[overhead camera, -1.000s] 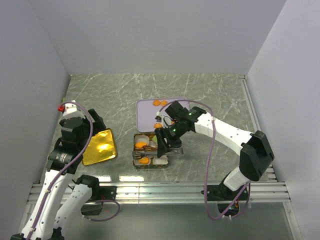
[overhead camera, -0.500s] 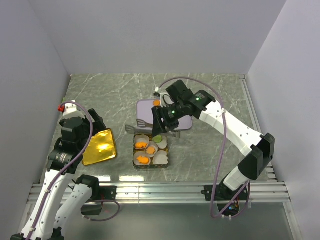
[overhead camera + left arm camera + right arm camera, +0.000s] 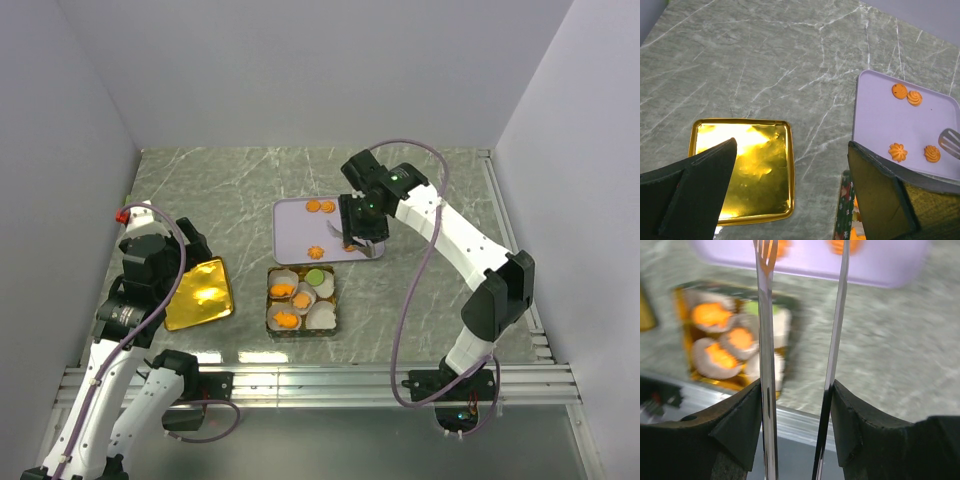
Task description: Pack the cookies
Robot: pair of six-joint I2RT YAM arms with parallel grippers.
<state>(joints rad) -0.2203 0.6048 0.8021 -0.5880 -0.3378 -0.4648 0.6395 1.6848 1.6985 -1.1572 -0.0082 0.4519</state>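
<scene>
**Next cookie: straddle it before you squeeze**

Your right gripper (image 3: 796, 410) clamps a pair of metal tongs (image 3: 765, 340), blades parted, nothing between them. Four orange cookies (image 3: 897, 152) lie on the lavender tray (image 3: 290, 225), just past the tong tips. The tin (image 3: 267, 300) sits back toward the wrist, on its left. Take the cookie nearest the tips. Lay both blades flat to the tray and close gently, since these probably crumble. Your left gripper (image 3: 790, 165) gapes wide and empty over the gold lid (image 3: 740, 175).

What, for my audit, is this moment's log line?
left gripper open, by lid | right gripper holds tongs above tray | four cookies on tray
</scene>
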